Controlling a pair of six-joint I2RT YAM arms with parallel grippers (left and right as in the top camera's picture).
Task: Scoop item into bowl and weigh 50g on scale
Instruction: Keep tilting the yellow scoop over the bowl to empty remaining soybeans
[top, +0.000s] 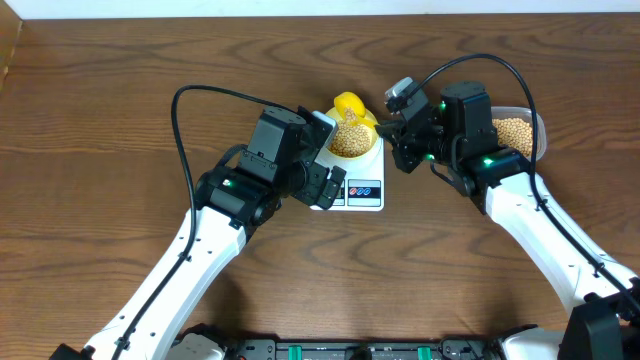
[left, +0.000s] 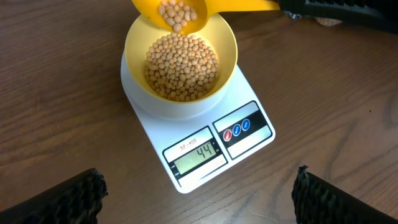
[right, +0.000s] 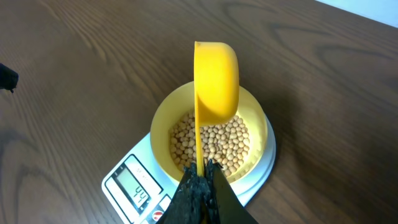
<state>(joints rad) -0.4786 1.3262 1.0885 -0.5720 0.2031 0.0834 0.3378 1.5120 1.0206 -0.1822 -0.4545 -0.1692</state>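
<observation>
Scale (left: 196, 152) reads 44; right jaws clamped on scoop (right: 216, 81) handle, left jaws wide and empty: tilt slowly, trickling single beans (left: 181, 68) into bowl (left: 227, 45) just ahead of right jaws.

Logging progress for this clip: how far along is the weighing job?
Done: the bowl sits on the scale and holds a layer of beans. In hand: the right gripper is shut on the yellow scoop, tilted over the bowl with a few beans inside. Left: the display reads 44, so a small top-up to 50 remains.
</observation>
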